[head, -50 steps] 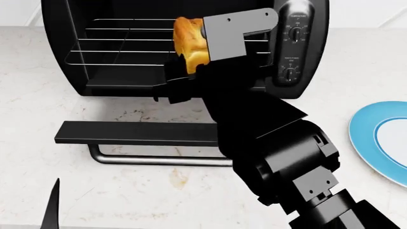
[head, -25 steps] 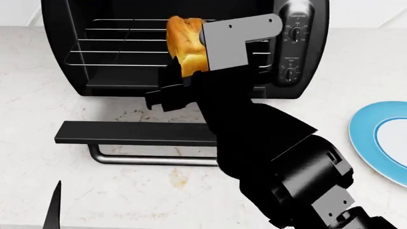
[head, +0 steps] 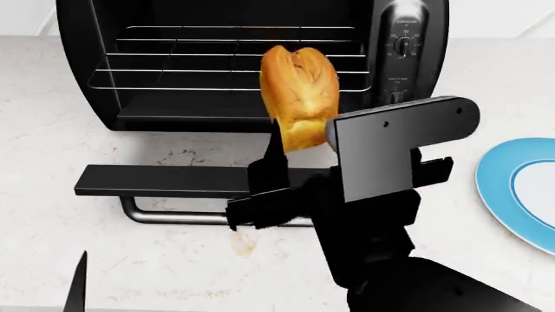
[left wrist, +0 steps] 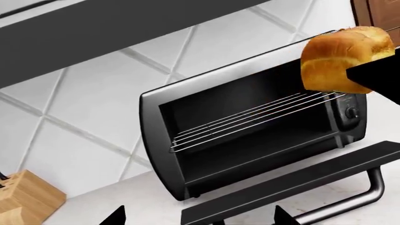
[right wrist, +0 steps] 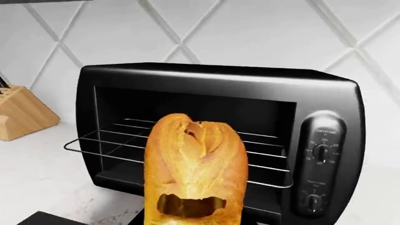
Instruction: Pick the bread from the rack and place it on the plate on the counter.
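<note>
One small golden-brown loaf of bread with a darker split crust is held clear of the black toaster oven, in front of its open mouth and above the lowered black oven door. The right gripper is clamped on the lower end of the loaf, which stands roughly upright with its crust facing the head camera; the black fingers are mostly hidden behind the grey wrist bracket, but the right wrist view shows the loaf filling the foreground with a dark contact mark near its base. The thin silver wire rack sits inside the oven cavity and carries nothing; the loaf is apart from it. The thick silver tubular door handle lies below the door edge, over the white marbled stone counter, which bears a brownish stain. The round plate with a sky-blue rim and white centre rests on the counter well to the right of the oven, partly cut off by the frame edge. Of the left gripper, only two dark fingertips show, set apart with nothing between them. A wooden knife block stands beside the oven.
</note>
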You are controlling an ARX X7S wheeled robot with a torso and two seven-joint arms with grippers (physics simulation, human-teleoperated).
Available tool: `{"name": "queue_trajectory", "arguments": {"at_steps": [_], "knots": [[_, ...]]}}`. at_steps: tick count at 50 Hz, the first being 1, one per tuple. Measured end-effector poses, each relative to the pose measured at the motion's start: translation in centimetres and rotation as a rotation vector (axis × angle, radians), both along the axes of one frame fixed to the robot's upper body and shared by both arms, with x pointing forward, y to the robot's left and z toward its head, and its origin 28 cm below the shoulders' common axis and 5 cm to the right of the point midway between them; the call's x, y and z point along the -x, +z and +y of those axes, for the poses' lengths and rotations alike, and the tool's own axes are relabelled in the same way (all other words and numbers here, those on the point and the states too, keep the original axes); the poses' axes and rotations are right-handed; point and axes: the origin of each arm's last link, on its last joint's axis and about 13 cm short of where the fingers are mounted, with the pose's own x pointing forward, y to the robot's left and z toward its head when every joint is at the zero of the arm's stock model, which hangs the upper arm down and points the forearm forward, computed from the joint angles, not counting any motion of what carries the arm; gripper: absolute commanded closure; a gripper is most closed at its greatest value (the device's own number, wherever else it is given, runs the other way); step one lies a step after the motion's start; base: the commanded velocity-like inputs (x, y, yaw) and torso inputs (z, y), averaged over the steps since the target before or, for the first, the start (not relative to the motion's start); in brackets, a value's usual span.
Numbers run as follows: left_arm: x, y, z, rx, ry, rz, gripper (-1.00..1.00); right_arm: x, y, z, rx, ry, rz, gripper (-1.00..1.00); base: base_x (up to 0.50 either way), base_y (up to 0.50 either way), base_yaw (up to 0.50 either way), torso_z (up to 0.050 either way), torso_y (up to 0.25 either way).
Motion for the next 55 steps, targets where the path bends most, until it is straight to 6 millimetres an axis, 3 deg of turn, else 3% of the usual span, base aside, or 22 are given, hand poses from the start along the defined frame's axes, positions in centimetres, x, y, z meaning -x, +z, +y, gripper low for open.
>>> {"name": "queue_trajectory", "arguments": {"at_steps": [13,23,55], "knots": [[0.1,-0.1,-0.2,0.001,-0.008,0.0,-1.0,4.0,-0.1,-2.8,0.02,-0.102,-0.031,1.0,0.0,0.0,0.0,0.0,0.0],[0.0,0.0,-0.3,0.001,-0.012,0.0,-1.0,5.2,-0.4,-4.7,0.04,-0.188,-0.023,1.0,0.0,0.0,0.0,0.0,0.0],[-0.2,0.1,-0.6,-0.003,-0.02,0.004,-1.0,2.4,-0.9,-12.3,0.049,-0.534,0.107,1.0,0.0,0.0,0.0,0.0,0.0]]}}
